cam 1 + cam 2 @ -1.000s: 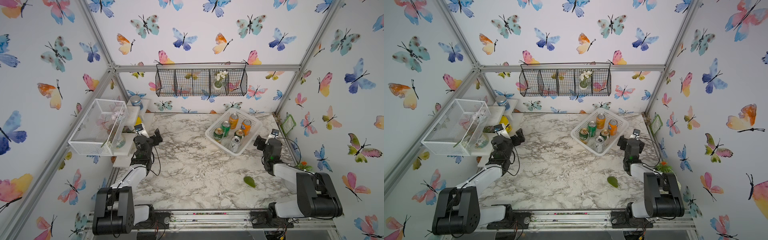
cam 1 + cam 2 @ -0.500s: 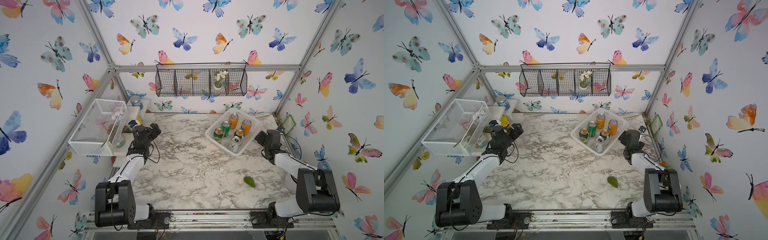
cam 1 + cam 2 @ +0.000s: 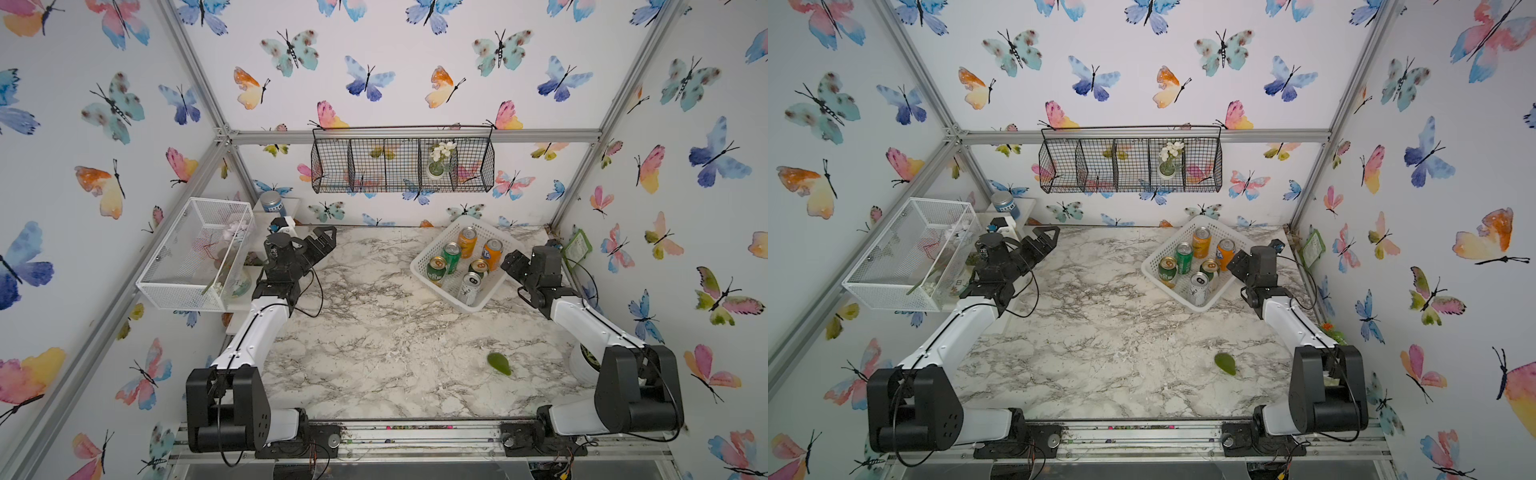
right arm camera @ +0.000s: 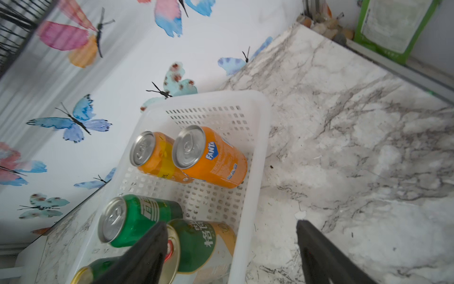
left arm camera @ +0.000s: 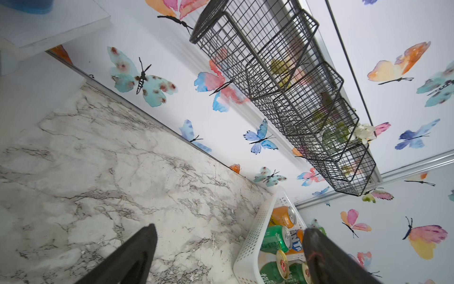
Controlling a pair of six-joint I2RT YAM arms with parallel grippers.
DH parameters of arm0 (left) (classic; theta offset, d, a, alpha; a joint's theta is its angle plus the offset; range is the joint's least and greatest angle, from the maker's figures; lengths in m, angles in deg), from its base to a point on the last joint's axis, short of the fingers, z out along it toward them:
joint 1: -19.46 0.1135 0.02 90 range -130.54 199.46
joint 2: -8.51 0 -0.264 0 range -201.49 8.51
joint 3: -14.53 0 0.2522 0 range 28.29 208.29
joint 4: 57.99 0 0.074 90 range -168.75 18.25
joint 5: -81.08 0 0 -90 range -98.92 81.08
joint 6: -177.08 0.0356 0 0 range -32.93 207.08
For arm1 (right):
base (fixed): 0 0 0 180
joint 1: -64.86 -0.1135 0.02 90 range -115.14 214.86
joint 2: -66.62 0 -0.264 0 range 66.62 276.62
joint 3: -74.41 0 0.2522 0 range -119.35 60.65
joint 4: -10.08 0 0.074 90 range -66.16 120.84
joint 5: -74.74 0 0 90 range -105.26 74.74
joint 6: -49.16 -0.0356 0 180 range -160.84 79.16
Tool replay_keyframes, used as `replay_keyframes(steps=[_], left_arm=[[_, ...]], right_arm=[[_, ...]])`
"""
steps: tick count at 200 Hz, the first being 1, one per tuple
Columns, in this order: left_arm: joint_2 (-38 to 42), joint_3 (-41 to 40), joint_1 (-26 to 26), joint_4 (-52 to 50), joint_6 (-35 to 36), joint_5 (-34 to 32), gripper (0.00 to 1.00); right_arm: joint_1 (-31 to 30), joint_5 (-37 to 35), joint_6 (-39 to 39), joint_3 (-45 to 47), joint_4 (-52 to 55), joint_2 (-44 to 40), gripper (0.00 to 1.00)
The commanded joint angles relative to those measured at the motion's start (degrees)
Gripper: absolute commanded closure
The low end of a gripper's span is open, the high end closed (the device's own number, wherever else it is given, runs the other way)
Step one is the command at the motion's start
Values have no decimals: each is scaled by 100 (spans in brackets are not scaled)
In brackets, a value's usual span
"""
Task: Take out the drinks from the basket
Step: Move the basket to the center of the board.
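All six drinks sit in the white basket (image 3: 439,242), upright as far as I can tell: two orange cans (image 4: 211,157) slightly apart at the far end, a bright green can (image 3: 451,257), two dark green cans (image 3: 436,271) with gold tops, and a taller silver-white can (image 3: 469,289) at the near corner. I judge them stiff and fairly heavy if full, with slick painted sides. I'd take each round the body at about mid-height, not by the lid rim. They stand close together, so finger room between neighbours is thin. The basket looks light and could slide or ride up with a can. It lies cornerwise at the far right of the marble table (image 3: 374,332), close to the back wall. My right gripper (image 4: 231,224) is spread and holding nothing, one finger over the cans, the other outside the basket's wall over bare table. The left gripper (image 3: 326,240) is also spread wide and empty, well apart at the far left beside the white mesh box (image 3: 187,257). Centre table is free for set-down, bar a green leaf (image 3: 498,363). The black wire basket (image 3: 403,166) hangs overhead.
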Motion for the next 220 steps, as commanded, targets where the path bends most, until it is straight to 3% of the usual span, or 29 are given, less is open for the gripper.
replay_keyframes(steps=[1,34,77,103,135,171,220], left_arm=[[91,48,6,-65,-59,301,1],[26,24,24,-227,-119,301,1],[-45,-52,22,-222,-24,341,1],[-67,-44,24,-230,67,363,1],[-101,26,22,-326,165,373,1],[-63,51,11,-425,207,513,1],[-24,3,-39,-492,323,966,1]], right_arm=[[7,13,-724,-264,789,484,15],[5,15,-975,-677,966,981,17],[7,187,-922,-839,875,1344,35],[-2,438,-672,-847,850,1447,49],[-4,660,-361,-847,955,1506,75],[-4,775,-175,-789,1016,1496,97],[-168,1089,589,-900,1108,1522,98]])
